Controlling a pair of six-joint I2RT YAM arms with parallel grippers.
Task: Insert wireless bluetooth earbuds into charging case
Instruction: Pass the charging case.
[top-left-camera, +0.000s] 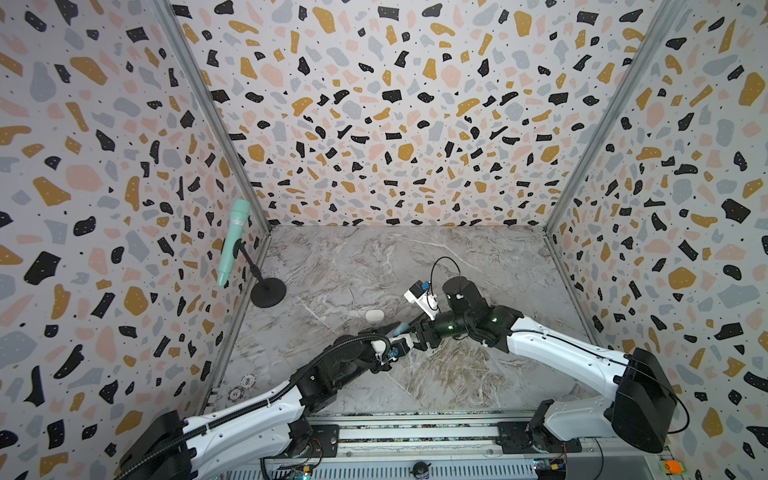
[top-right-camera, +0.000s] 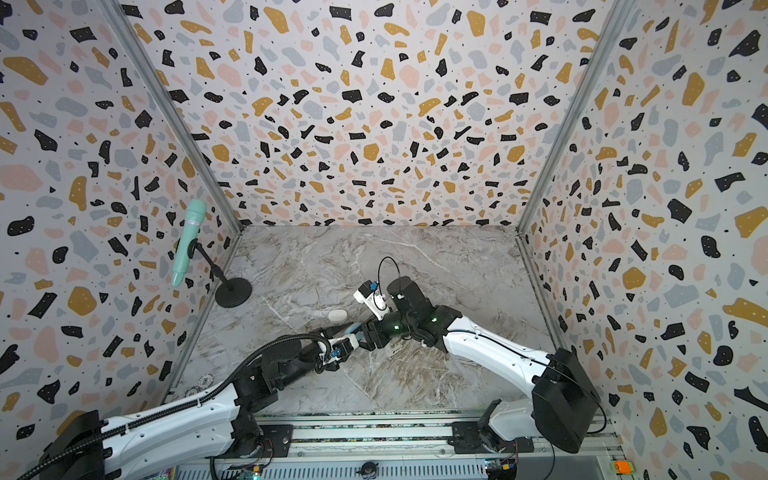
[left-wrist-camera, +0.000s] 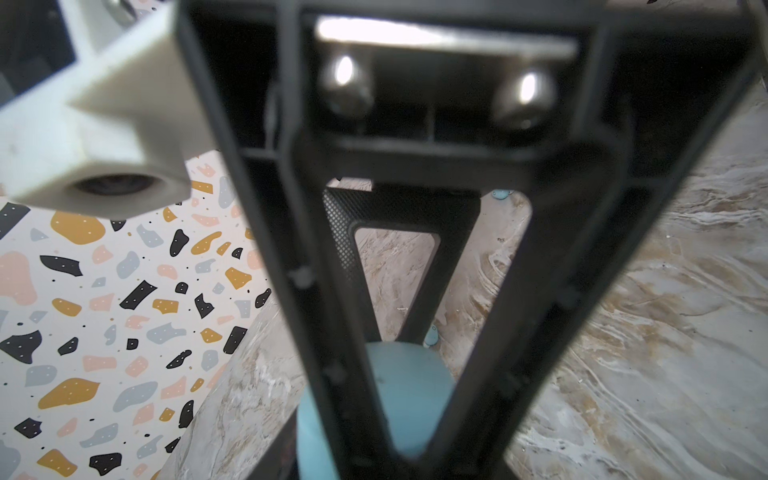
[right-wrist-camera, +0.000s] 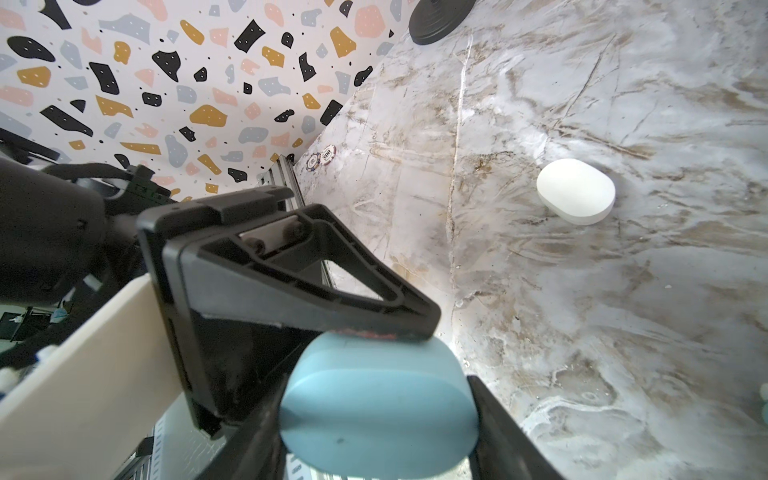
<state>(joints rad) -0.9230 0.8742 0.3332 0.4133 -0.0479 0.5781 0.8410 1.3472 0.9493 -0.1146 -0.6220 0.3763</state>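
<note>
My right gripper (right-wrist-camera: 376, 415) is shut on the long ends of a light blue pill-shaped charging case (right-wrist-camera: 374, 399), held above the marble table near its middle. My left gripper (top-left-camera: 395, 327) meets it from the other side. One of its fingers (right-wrist-camera: 316, 286) lies pressed on the case's upper edge; the other finger is hidden. In both top views the case (top-right-camera: 351, 328) shows as a blue sliver between the two grippers. Two light blue earbuds (left-wrist-camera: 431, 336) (left-wrist-camera: 503, 193) lie on the table beyond the case. A closed white charging case (top-left-camera: 374, 315) rests just behind the grippers.
A mint microphone (top-left-camera: 233, 245) on a black round-based stand (top-left-camera: 268, 293) stands at the back left by the wall. Two poker chips (top-left-camera: 248, 380) lie at the front left edge. Patterned walls enclose three sides, and a metal rail (top-left-camera: 415, 432) runs along the front.
</note>
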